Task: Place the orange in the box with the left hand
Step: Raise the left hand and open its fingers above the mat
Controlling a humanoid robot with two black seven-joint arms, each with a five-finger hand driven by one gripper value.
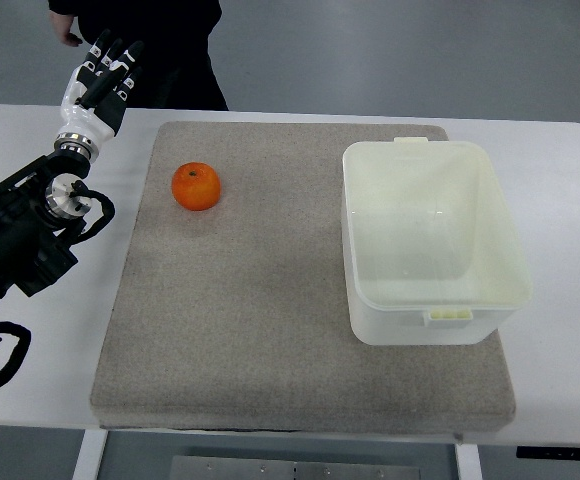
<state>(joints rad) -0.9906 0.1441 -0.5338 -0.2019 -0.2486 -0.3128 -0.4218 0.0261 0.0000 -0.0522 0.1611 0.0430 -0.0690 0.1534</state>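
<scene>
Grey felt mat (pixel 270 330) on white table (pixel 560 260), grey floor beyond; left robot hand (pixel 100 85) spread, empty.

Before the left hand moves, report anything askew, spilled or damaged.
Nothing stands out. The orange sits whole on the grey mat, the box stands upright and empty, and the left hand holds nothing.

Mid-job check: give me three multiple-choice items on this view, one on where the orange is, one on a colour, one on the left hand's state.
1. Where is the orange?
A. In the box
B. On the mat, left of the box
C. In the left hand

2. What colour is the mat?
A. Grey-brown
B. Blue
C. Green

3. What state is the left hand in?
A. Grasping the orange
B. Open, holding nothing
C. Inside the box

Answers: 1 B, it lies on the mat, apart from the box. 2 A, a grey-brown pad. 3 B, fingers extended, away from the orange.
</scene>
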